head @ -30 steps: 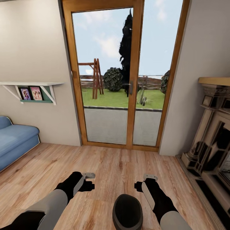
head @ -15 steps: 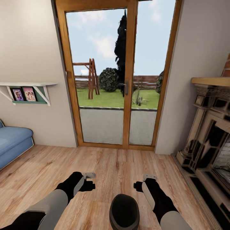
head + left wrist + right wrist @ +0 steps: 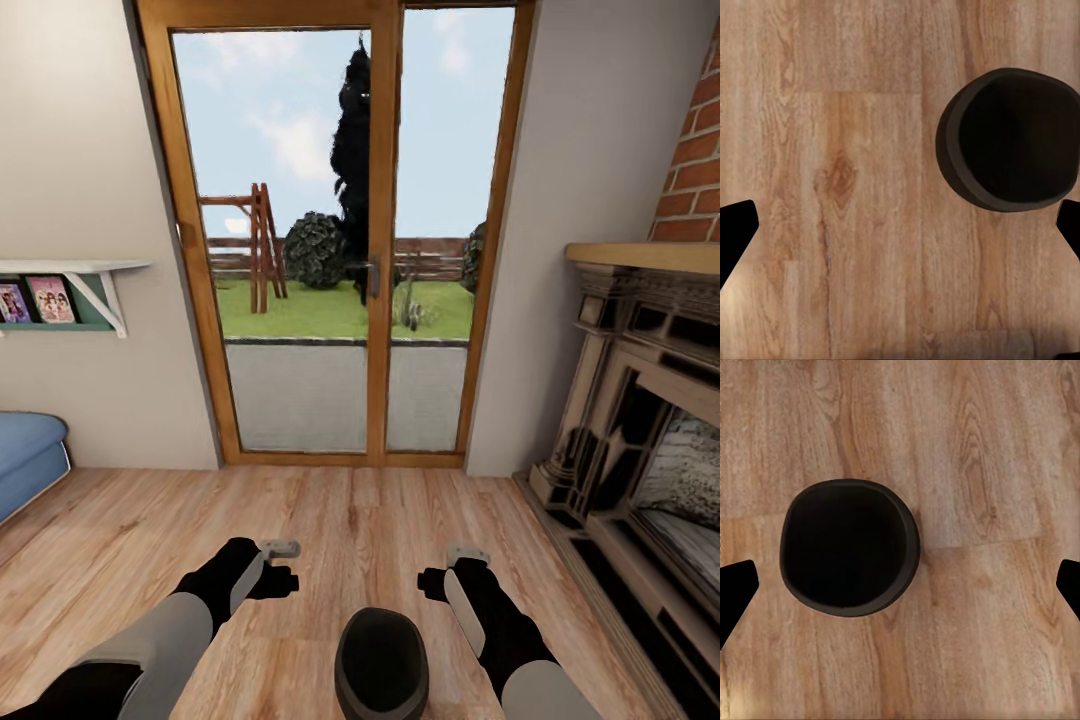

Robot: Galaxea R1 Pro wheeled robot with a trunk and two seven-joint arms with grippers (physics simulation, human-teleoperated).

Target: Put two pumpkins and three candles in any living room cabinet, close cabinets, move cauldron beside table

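A round black pot with a wide mouth, the cauldron (image 3: 381, 665), stands on the wood floor close in front of me, between my two arms. My left gripper (image 3: 283, 566) hovers above the floor to its left, open and empty. My right gripper (image 3: 450, 568) hovers to its right, also open and empty. In the left wrist view the cauldron (image 3: 1009, 139) lies off to one side of the open left gripper (image 3: 900, 232). In the right wrist view the cauldron (image 3: 849, 547) sits upright below the right gripper (image 3: 900, 592). Pumpkins, candles, cabinet and table are out of view.
A wood-framed glass door (image 3: 345, 250) to a garden stands straight ahead. A stone fireplace (image 3: 640, 420) with a brick chimney lines the right wall. The end of a blue sofa (image 3: 25, 455) and a wall shelf (image 3: 60, 290) with pictures are at the left.
The whole view has swung to the right: door, sofa and shelf slid left and more of the fireplace shows. Both arms hold the same pose, grippers still open.
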